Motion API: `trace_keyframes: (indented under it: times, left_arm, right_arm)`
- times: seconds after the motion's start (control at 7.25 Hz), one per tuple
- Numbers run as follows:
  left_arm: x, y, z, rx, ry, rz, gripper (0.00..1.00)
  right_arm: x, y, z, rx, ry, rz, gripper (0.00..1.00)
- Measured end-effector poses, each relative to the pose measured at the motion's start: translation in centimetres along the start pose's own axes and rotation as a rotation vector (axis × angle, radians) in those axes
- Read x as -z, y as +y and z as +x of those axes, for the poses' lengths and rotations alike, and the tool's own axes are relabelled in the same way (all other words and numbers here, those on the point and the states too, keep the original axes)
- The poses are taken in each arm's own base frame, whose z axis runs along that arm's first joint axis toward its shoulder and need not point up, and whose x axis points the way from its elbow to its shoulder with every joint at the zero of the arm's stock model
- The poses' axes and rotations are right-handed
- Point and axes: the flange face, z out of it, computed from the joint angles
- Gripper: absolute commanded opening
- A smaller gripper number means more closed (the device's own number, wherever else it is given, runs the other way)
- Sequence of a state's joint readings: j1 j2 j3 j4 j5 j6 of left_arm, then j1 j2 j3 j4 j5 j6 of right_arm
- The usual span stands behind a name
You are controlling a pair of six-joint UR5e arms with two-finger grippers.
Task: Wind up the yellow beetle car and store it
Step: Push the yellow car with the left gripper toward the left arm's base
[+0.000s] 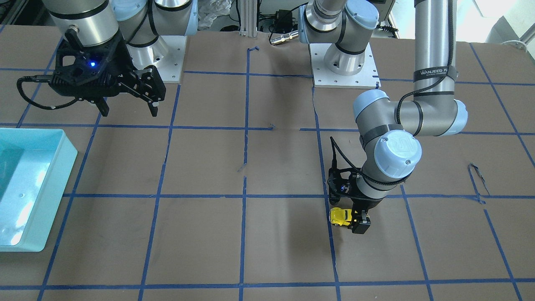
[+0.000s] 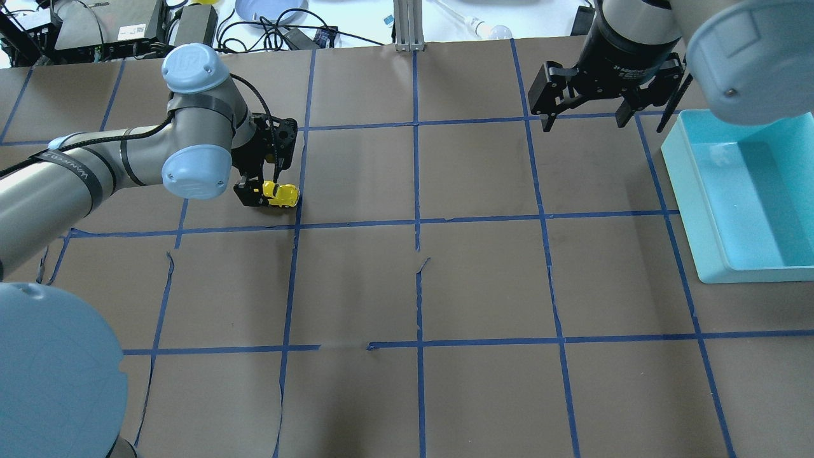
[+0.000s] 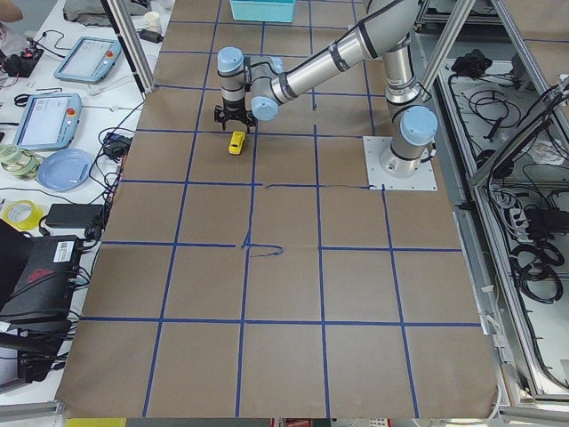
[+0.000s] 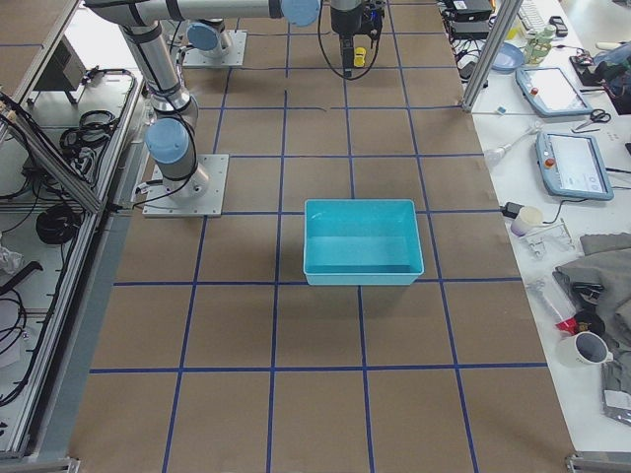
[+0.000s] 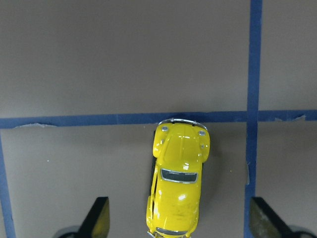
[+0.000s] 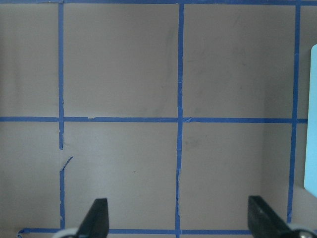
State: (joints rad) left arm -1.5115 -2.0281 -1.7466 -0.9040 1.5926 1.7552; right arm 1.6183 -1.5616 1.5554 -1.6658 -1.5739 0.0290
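The yellow beetle car (image 5: pixel 178 188) stands on the brown table, its nose at a blue tape line. It also shows in the front view (image 1: pixel 340 216), the overhead view (image 2: pixel 282 194) and the two side views (image 3: pixel 236 142) (image 4: pixel 361 54). My left gripper (image 5: pixel 181 224) is low over the car's rear, open, with one finger well clear on each side of it. In the overhead view the left gripper (image 2: pixel 257 194) sits at the car's left end. My right gripper (image 2: pixel 604 117) hangs open and empty above the table, far from the car, and shows open in its wrist view (image 6: pixel 179 223).
A light blue bin (image 2: pixel 679 191) stands on the table, beside my right gripper; it shows in the front view (image 1: pixel 58 192) and the right wrist view (image 6: pixel 313 114). It looks empty. Blue tape lines grid the brown table.
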Motion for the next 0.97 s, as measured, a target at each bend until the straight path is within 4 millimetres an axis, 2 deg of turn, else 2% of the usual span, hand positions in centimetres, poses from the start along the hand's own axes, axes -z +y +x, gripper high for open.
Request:
trace_keyframes:
  times: [0.41, 0.55, 0.83, 0.97]
  left_arm:
    - [-2.3, 1.0, -0.5, 0.02, 0.025, 0.01, 0.93]
    - [-2.8, 1.2, -0.6, 0.03, 0.031, 0.012, 0.77]
    - [-2.9, 1.3, -0.6, 0.045, 0.034, 0.015, 0.65]
    - [-2.9, 1.3, -0.6, 0.047, 0.034, 0.015, 0.5]
  right_arm:
    - [-0.1, 0.0, 0.0, 0.0, 0.0, -0.001, 1.0]
    - [-0.1, 0.0, 0.0, 0.0, 0.0, -0.001, 1.0]
    - [-0.1, -0.1, 0.0, 0.0, 0.0, -0.002, 1.0]
    - [-0.1, -0.1, 0.0, 0.0, 0.0, -0.002, 1.0]
